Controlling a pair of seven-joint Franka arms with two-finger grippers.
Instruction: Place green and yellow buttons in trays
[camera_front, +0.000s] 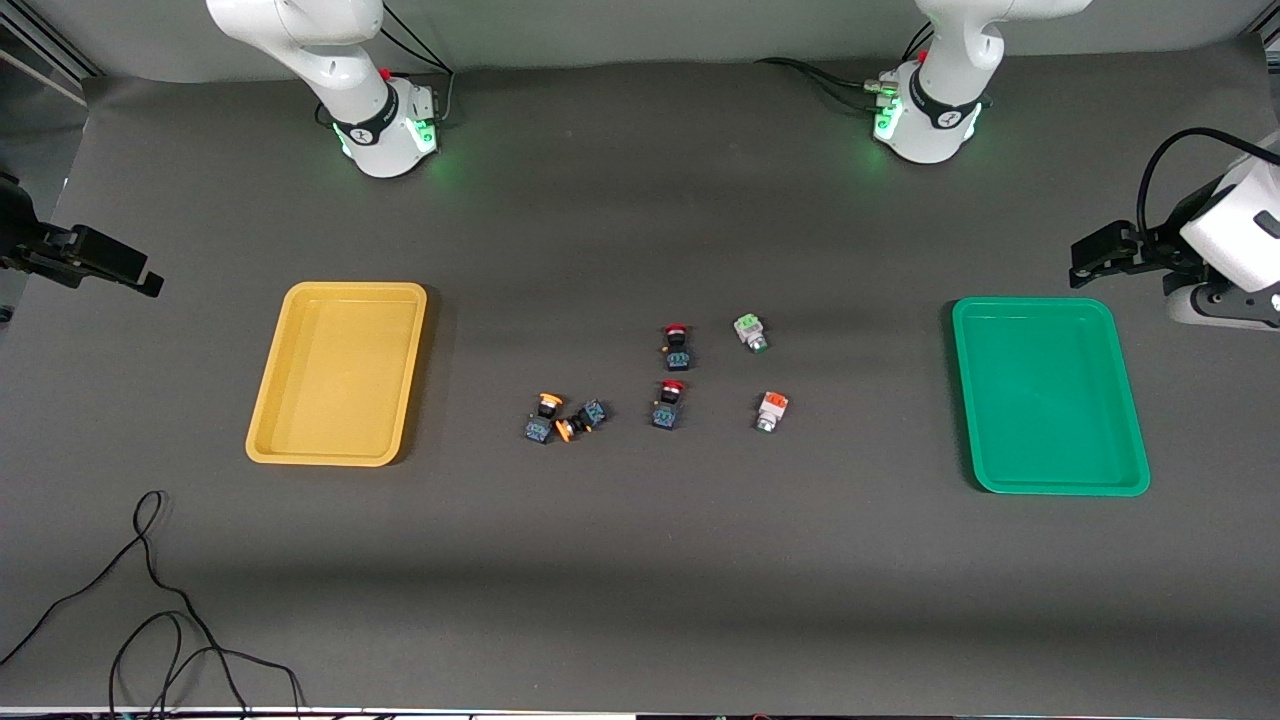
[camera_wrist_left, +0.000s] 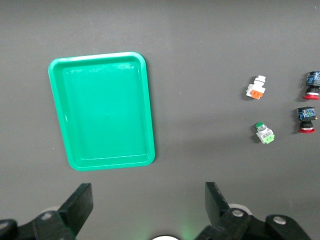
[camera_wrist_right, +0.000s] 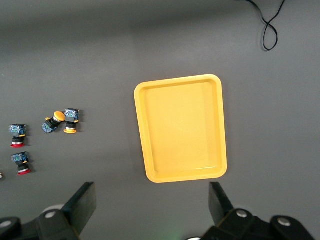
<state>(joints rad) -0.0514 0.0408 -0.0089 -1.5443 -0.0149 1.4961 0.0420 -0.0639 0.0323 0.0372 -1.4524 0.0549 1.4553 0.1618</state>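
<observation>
The yellow tray and the green tray are both empty. Between them lie two yellow-capped buttons, touching each other. A whitish button with a green block and one with an orange block lie nearer the green tray. My left gripper is open and empty, up over the mat beside the green tray. My right gripper is open and empty, over the mat beside the yellow tray.
Two red-capped buttons stand between the yellow-capped pair and the whitish ones. A black cable loops on the mat near the front camera at the right arm's end.
</observation>
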